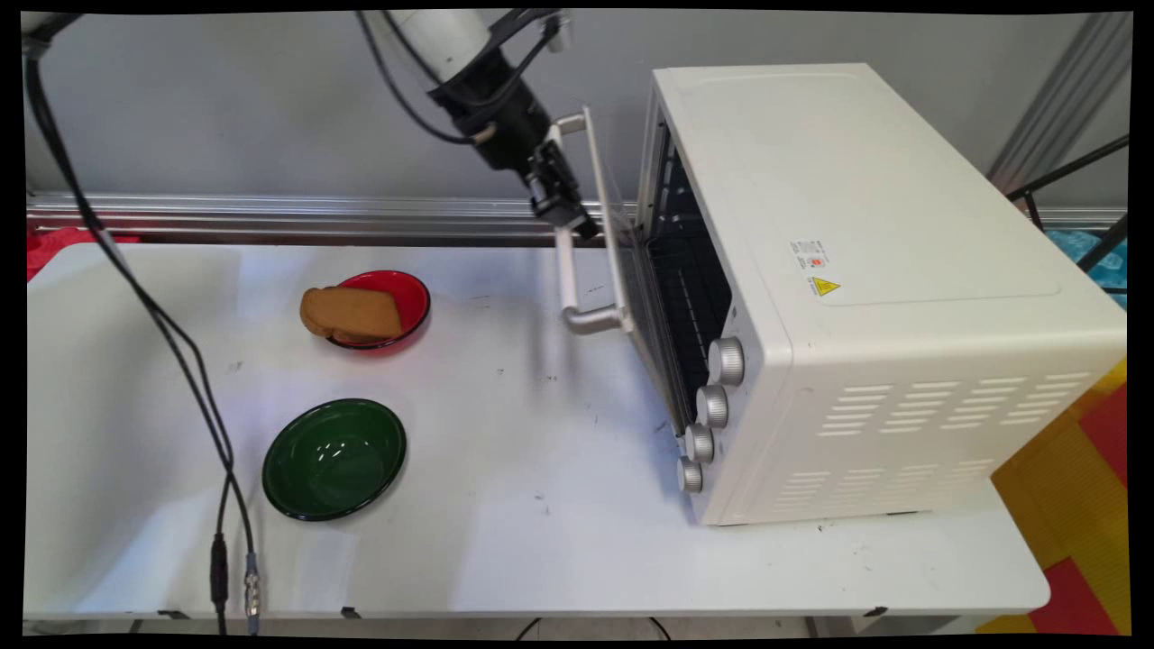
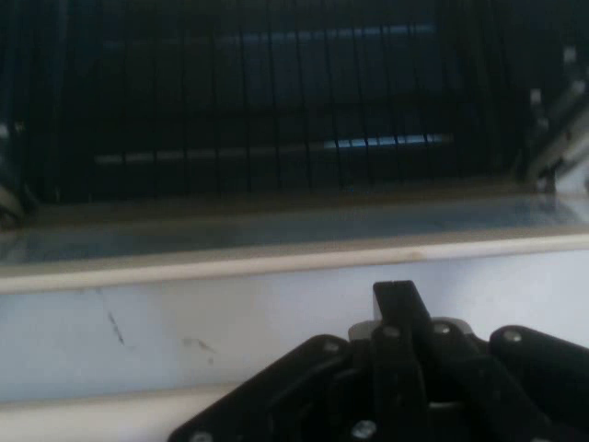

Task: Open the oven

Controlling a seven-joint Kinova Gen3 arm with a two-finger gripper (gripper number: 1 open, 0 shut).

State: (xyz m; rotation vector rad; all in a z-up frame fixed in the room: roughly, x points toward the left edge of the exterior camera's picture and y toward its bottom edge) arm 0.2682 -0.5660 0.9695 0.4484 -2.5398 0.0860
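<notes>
Hanging at the door handle [image 1: 577,236] of the white toaster oven [image 1: 865,288], the end effector [image 1: 566,209] meets the bar near its middle; its fingers are shut, but whether they are pinching the bar cannot be told. The glass door [image 1: 613,225] stands partly open, tilted outward from its lower hinge. It looks stiff, hinged and fairly light, its smooth rounded bar the natural hold. Beyond the door lie wire racks [image 2: 276,101]. Well apart, below and behind the end effector, the worktop [image 1: 541,505] carries a red plate [image 1: 410,297] with bread [image 1: 352,314] and a green bowl [image 1: 334,458], with bare surface between.
</notes>
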